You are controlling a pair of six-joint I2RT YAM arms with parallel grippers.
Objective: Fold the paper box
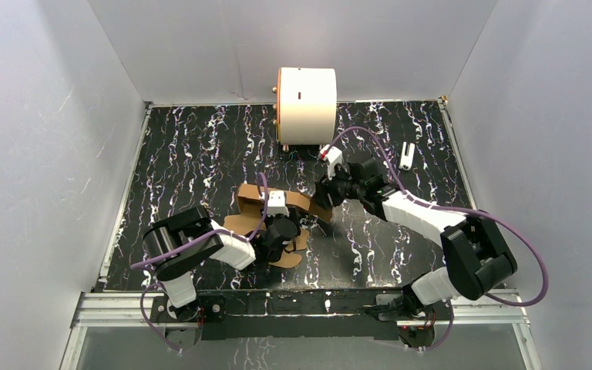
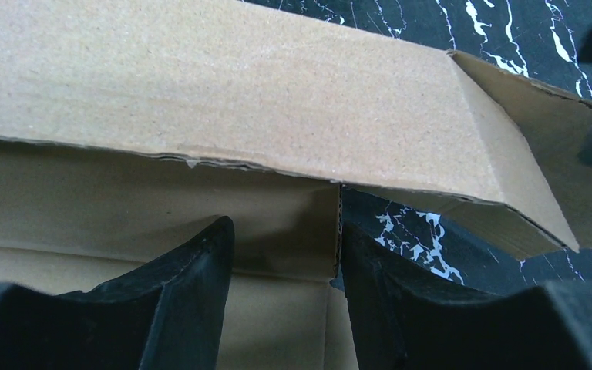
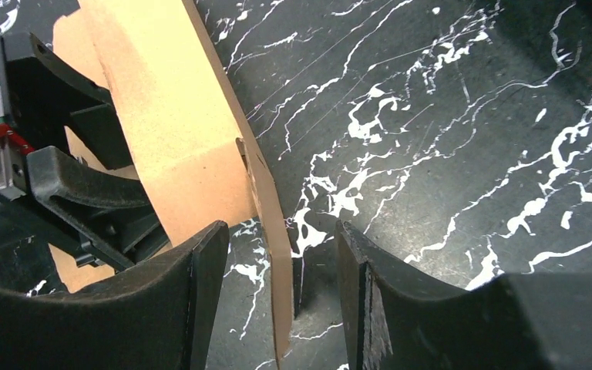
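The paper box (image 1: pixel 248 197) is a brown cardboard die-cut sheet, partly folded, lying mid-table between the arms. In the left wrist view a long panel (image 2: pixel 239 92) stands raised above the flat base. My left gripper (image 1: pixel 284 236) sits on the sheet with its jaws open (image 2: pixel 285 231); a cut cardboard edge stands just beside the right finger (image 2: pixel 385 293). My right gripper (image 1: pixel 326 193) is at the sheet's right end, open (image 3: pixel 281 231). A thin upright flap (image 3: pixel 277 254) of the box (image 3: pixel 177 116) stands between its jaws and touches neither finger.
A large white cylinder with an orange rim (image 1: pixel 306 104) stands at the back centre. A small white object (image 1: pixel 407 155) lies at the back right. The black marbled table (image 1: pixel 193 146) is walled in by grey panels. The left gripper's body shows in the right wrist view (image 3: pixel 69 185).
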